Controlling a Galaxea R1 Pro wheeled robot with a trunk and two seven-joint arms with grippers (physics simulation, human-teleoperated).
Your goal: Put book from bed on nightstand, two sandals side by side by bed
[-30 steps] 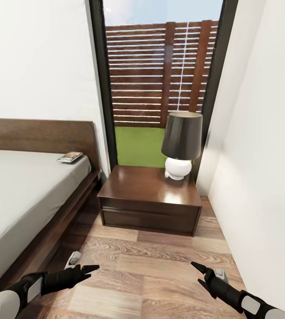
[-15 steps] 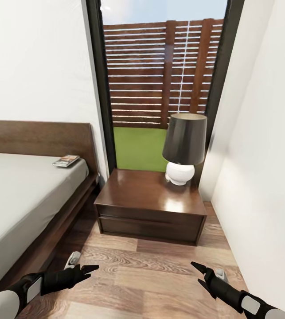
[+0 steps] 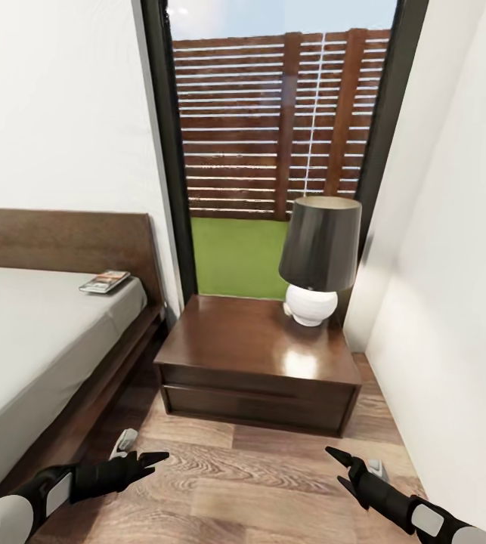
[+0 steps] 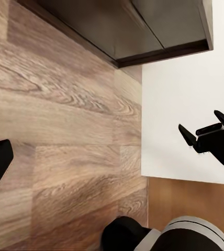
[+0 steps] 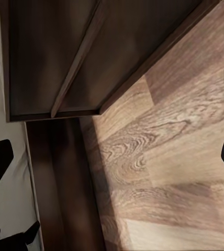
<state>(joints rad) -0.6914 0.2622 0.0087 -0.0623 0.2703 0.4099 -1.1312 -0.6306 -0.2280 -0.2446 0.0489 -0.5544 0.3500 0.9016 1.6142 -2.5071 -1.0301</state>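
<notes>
One nightstand [image 3: 258,344] stands between bed [image 3: 38,340] and wall [image 3: 454,249].

We saw a lamp [image 3: 318,253] standing at the back right corner of a low cabinet top, its dark shade above a round white base. Behind it, through the window, lay green grass [image 3: 235,257] and a slatted wooden fence [image 3: 273,125].

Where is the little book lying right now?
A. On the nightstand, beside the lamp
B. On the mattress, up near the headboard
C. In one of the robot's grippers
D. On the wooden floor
B: the book lies flat on the grey mattress of the bed, close to the headboard.
</notes>
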